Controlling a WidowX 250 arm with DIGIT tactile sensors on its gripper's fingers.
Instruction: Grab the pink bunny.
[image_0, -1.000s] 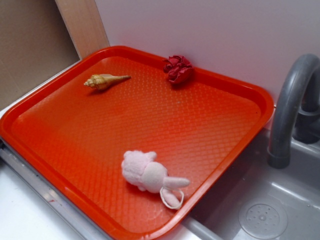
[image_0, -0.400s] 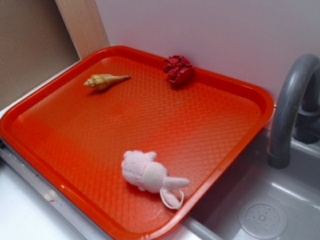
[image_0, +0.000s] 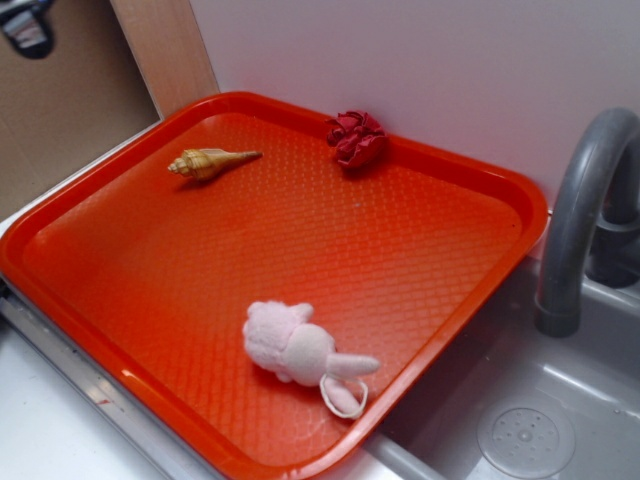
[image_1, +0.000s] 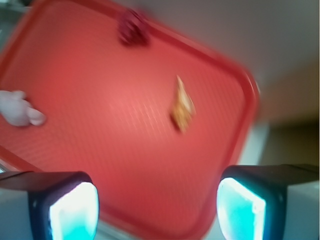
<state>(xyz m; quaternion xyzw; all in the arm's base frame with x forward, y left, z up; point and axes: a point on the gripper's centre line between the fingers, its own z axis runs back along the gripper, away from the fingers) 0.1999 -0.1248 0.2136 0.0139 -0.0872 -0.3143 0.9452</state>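
Newly entered at the top-left corner, the gripper (image_1: 157, 210) holds its fingers (image_1: 75, 210) spread, empty, far from the pink bunny (image_0: 295, 347) near the tray (image_0: 500, 185) edge.

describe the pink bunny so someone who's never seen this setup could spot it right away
Start at the big orange tray beside the grey sink. On its near corner, closest to the sink, lies the pink bunny. It is the only pale, fuzzy thing there; the tan seashell and dark red fabric ball sit at the far side.
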